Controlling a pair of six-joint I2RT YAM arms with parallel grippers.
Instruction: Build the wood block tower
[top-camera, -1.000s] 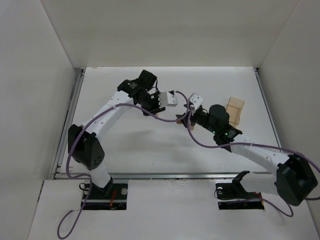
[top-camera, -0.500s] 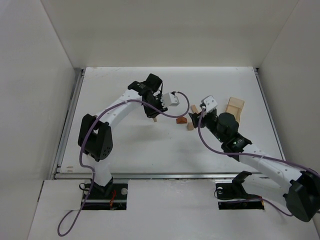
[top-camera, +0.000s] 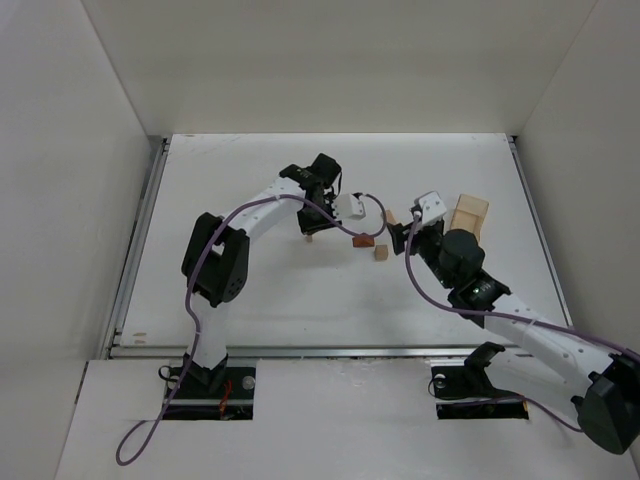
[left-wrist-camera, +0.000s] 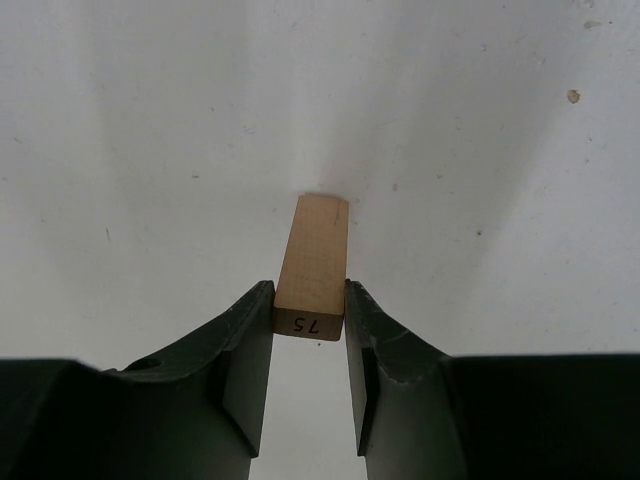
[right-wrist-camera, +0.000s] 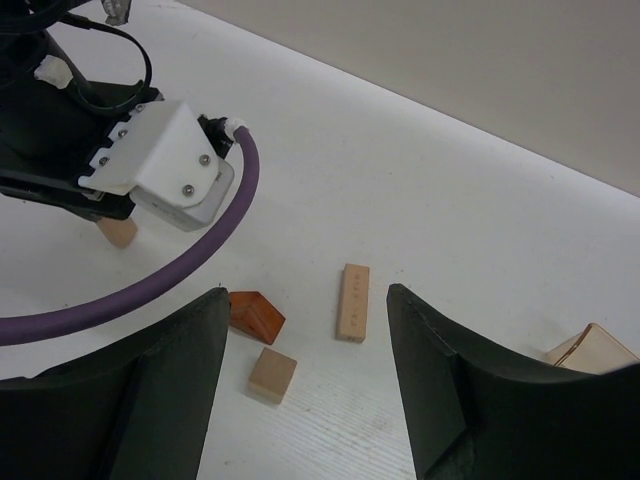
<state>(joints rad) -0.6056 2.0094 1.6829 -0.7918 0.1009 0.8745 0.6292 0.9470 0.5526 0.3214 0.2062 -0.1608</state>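
Wooden, pale tan post (left-wrist-camera: 312, 285) noted upright in the left jaws, pinched near its top at a narrow gap. Foot at or just above the surface (top-camera: 330, 310); cannot tell contact. Set apart, left of the other pieces. Right jaws spread wide, gripping nothing, hovering over the loose lot: reddish-brown roof piece (right-wrist-camera: 256, 316), small cube (right-wrist-camera: 272, 375) just beside it, flat slim block (right-wrist-camera: 353, 302) near, all lying on the surface. Larger tan box (right-wrist-camera: 590, 350) off to the right.

Risks, as judged:
- Could tip the post on release: slim, tall, small foot; any sideways drag from an uneven opening enough to fell it.
- Could set it down tilted; seems to lean in the wrist view, possibly only perspective.
- Could snag on the purple cable (right-wrist-camera: 150, 290) looping off the left wrist, close above the roof piece.
- Could clash arms, both working near one another with the roof piece between.
- Could fumble the roof piece: sloped faces, poor purchase, likely to twist or squirt out.
- Could miss at capping: tiny top face, little margin off-centre.
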